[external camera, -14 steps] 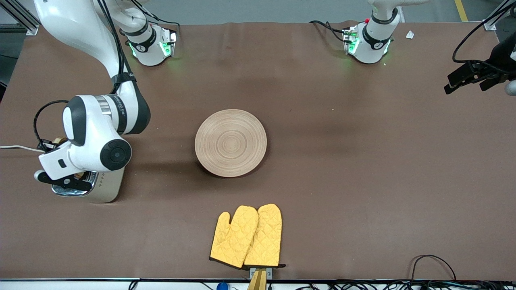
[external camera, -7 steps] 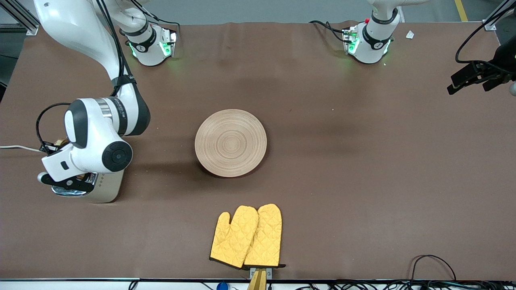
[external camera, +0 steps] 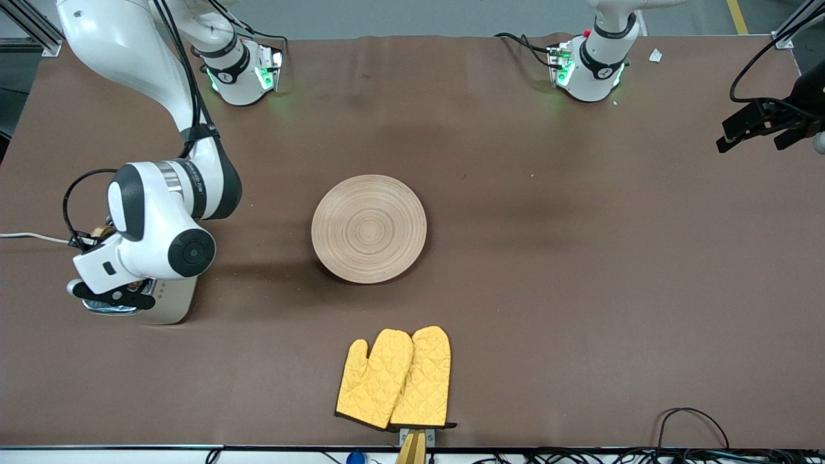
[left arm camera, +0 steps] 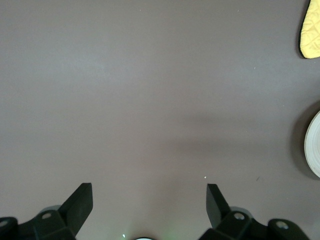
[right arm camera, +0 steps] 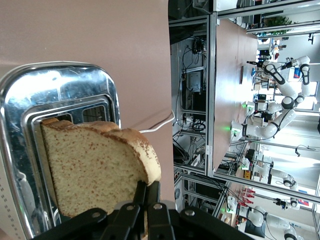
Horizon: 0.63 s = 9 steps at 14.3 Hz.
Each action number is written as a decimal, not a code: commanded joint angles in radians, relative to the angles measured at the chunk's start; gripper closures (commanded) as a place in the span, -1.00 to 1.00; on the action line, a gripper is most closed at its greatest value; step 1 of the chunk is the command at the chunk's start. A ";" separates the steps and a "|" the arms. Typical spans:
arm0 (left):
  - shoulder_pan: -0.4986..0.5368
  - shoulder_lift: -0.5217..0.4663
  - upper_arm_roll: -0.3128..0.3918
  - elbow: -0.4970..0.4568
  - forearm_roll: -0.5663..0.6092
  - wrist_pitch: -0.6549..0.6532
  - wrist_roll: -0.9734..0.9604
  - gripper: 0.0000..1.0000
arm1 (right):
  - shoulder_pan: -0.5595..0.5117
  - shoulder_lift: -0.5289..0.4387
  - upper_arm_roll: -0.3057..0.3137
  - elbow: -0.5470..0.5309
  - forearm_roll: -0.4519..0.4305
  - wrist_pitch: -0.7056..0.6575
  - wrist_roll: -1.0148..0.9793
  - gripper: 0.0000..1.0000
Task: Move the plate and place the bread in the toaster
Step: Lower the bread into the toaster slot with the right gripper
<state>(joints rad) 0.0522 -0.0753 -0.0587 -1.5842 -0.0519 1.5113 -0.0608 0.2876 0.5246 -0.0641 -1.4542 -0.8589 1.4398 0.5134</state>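
**Soft bread, pinched at the crust**

Now the bread point(right arm camera: 95, 167) hangs at the toaster point(right arm camera: 60, 100) slot, soft and crumbly, so the closed right hand point(right arm camera: 145, 200) rightly grips its crust edge. Plate point(external camera: 368, 229) sits mid-surface. Left hand point(left arm camera: 150, 205) waits, spread wide and empty.

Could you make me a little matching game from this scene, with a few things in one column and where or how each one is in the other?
Things:
1. plate
2. bread
3. oven mitts
4. left gripper

Places or states:
A. pinched in the shut right gripper, its lower part in a slot of the toaster
B. open, over bare table at the left arm's end
C. bare, at the middle of the table
D. yellow, nearer to the front camera than the plate

Pairs: 1-C, 2-A, 3-D, 4-B
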 commanded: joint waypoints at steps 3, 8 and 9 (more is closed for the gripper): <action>-0.005 0.028 -0.009 0.043 0.018 -0.016 0.012 -1.00 | -0.021 -0.005 0.012 -0.034 -0.026 0.034 0.000 0.99; 0.001 0.028 -0.009 0.043 0.018 -0.017 0.012 -1.00 | -0.036 0.017 0.013 -0.089 -0.022 0.114 0.007 0.99; 0.002 0.028 -0.009 0.044 0.018 -0.017 0.012 -1.00 | -0.036 0.023 0.013 -0.089 -0.022 0.116 0.007 0.96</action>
<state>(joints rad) 0.0508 -0.0571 -0.0640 -1.5681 -0.0519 1.5104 -0.0598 0.2695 0.5464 -0.0642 -1.5264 -0.8594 1.5406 0.5145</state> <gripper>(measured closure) 0.000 0.960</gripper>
